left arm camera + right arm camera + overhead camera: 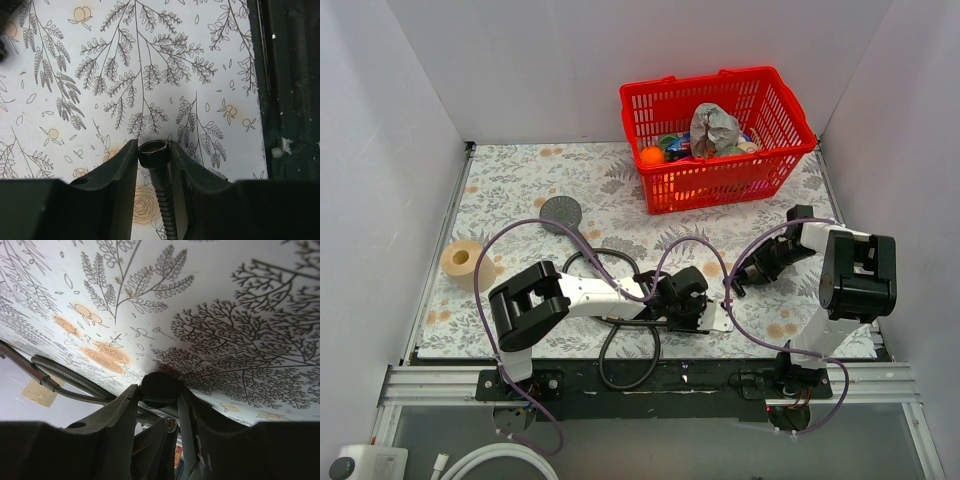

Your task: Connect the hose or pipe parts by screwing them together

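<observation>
The grey shower head [561,212] lies face up on the floral mat, its handle pointing toward the arms. The black hose [603,355] loops over the table's near edge. My left gripper [710,315] [153,150] is shut on the hose's black end nut [153,151], whose open mouth faces right. The corrugated hose [166,200] runs back between the fingers. My right gripper [732,290] [159,390] sits just beyond the left one. Its fingertips press both sides of a dark round part [160,382]; what this part is stays unclear.
A red basket [720,80] of odds and ends stands at the back right. A tan tape roll [462,260] lies at the left edge of the mat. Purple cables [690,240] arch over the middle. The black rail [295,100] runs along the near edge.
</observation>
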